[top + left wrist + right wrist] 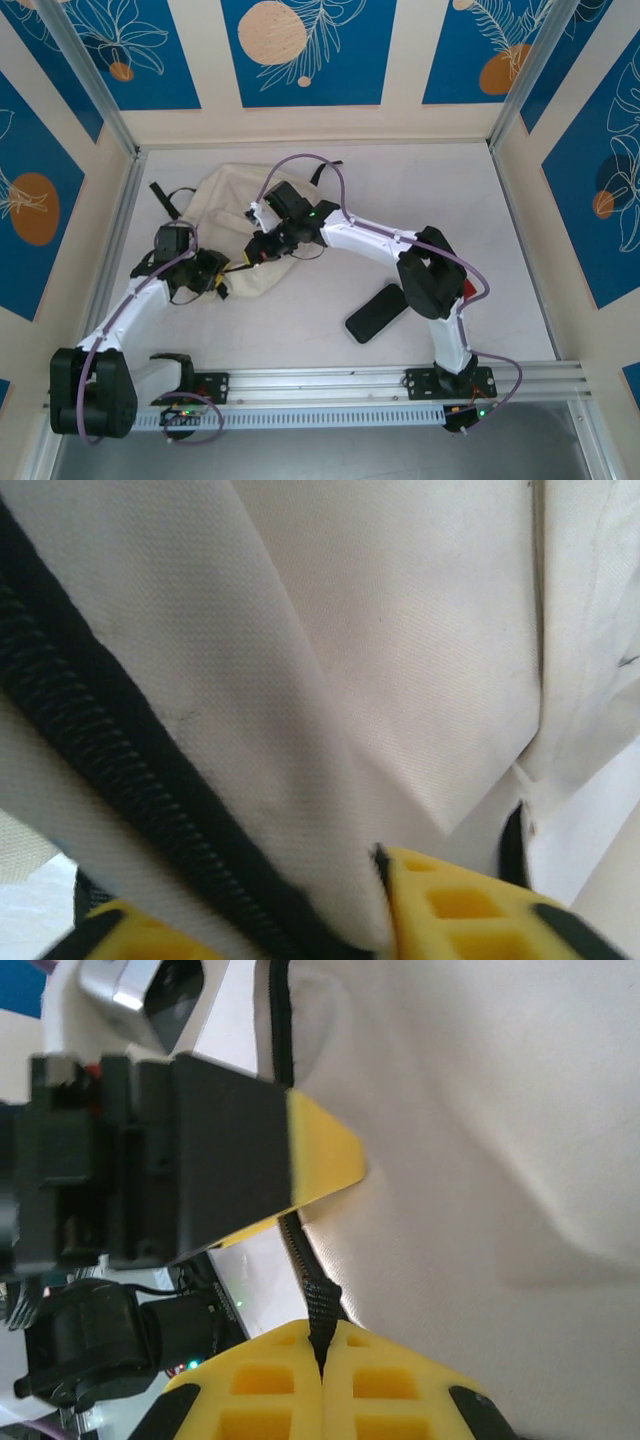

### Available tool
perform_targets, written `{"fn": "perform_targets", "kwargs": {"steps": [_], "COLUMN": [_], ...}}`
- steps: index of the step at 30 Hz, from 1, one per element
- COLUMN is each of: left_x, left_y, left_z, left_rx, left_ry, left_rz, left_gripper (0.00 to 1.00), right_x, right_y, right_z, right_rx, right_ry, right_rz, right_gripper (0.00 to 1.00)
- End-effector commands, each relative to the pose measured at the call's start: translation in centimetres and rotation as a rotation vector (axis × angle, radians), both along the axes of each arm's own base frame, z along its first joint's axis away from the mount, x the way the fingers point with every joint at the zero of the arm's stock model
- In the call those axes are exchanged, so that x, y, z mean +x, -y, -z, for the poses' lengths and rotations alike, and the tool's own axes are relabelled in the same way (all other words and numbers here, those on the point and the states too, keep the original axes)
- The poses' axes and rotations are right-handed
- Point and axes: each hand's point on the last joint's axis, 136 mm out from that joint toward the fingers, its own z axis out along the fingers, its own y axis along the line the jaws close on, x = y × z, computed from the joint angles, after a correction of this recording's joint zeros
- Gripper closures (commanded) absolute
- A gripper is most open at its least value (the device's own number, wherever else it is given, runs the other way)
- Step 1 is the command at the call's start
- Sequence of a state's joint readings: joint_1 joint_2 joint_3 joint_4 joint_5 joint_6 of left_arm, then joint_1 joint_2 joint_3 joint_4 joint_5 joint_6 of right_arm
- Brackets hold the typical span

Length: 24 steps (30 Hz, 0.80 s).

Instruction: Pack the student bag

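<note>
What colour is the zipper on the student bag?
Black. The zipper of the student bag shows best in the left wrist view.

Lying slumped and rumpled on the surface, left of centre: soft cream fabric backpack (pixel 228 205), black straps (pixel 165 198) trailing out at its far edge, black zipper trim (pixel 120 780) running diagonally along a fold.

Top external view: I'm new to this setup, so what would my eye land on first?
The cream student bag lies crumpled left of centre. The right gripper is shut on its black zipper trim at the near edge, with the left gripper close beside it. A flat black object lies apart to the right.
</note>
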<state>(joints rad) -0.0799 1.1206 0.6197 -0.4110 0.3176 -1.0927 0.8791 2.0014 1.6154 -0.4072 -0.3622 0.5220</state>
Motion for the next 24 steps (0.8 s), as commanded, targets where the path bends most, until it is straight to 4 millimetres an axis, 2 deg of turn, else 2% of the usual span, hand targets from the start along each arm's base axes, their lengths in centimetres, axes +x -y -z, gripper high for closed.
{"fn": "perform_targets", "kwargs": {"steps": [1,3,6,10,12,18,24], "left_x": [1.1,0.9,0.4,-0.3,-0.7,-1.5,-1.7], "left_y": [-0.3,-0.7,-1.2,-1.9,-2.1,-2.3,-2.3], "left_z": [-0.3,0.0,0.7,1.5,1.9,2.2,1.8], "left_rx": [0.052,0.073,0.111,0.153,0.168,0.181,0.190], "left_ry": [0.028,0.016,-0.007,-0.038,-0.052,-0.063,-0.054], "left_rz": [-0.002,-0.007,-0.008,-0.007,-0.004,0.007,0.016], "left_gripper": [0.82,0.90,1.00,1.00,1.00,1.00,1.00], "right_x": [-1.7,-0.8,1.1,3.4,4.3,7.2,10.2], "right_y": [1.0,2.5,5.9,10.6,12.2,14.7,15.9], "right_z": [-2.2,-1.1,0.4,2.3,3.4,5.9,6.9], "right_rx": [0.004,-0.073,-0.208,-0.354,-0.408,-0.481,-0.502], "right_ry": [0.039,0.069,0.130,0.166,0.148,0.111,0.126], "right_rz": [-0.016,0.062,0.220,0.398,0.458,0.554,0.609], "right_gripper": [1.00,1.00,1.00,1.00,1.00,1.00,1.00]}}
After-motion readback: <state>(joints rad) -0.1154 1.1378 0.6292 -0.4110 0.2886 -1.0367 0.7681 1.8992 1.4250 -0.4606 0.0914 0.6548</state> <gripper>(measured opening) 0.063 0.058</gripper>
